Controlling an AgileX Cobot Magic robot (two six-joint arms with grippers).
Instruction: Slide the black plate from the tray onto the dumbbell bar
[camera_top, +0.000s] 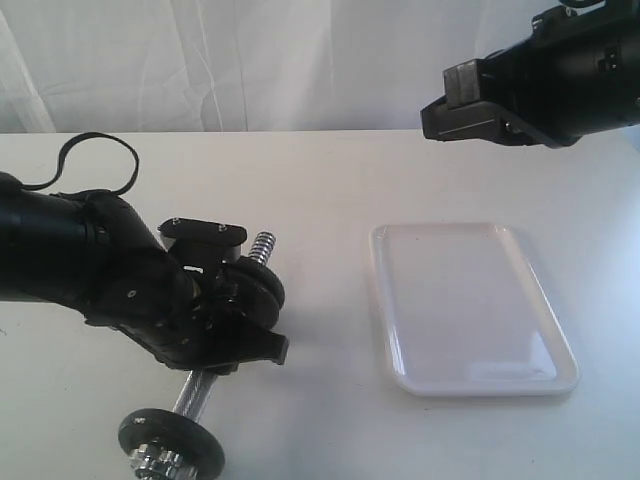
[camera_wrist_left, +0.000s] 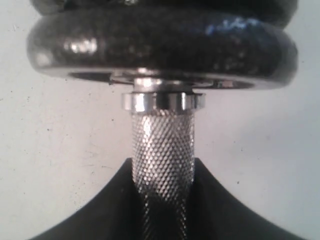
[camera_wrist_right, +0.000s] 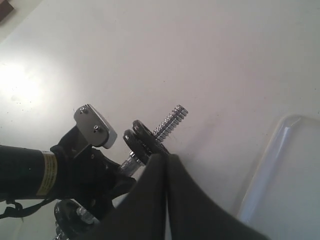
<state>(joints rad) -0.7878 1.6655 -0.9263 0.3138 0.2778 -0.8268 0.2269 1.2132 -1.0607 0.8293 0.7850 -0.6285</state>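
The tray (camera_top: 470, 300) is lying bare; the black plate (camera_top: 260, 288) is seemingly sitting on the bar (camera_top: 192, 395). The left pincer (camera_wrist_left: 162, 170) is grasping the bar, and the right pincer (camera_wrist_right: 166, 165) is hovering clenched, empty.

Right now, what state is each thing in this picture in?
Bar: gripped at its handle.
Left arm: jaws closed on the bar.
Right arm: raised, jaws shut, holding nothing.
Tray: flat on the table, nothing in it.
Two black plates: on the bar's far end, threaded tip showing past them.
Third plate: on the near end, beside a chrome nut.
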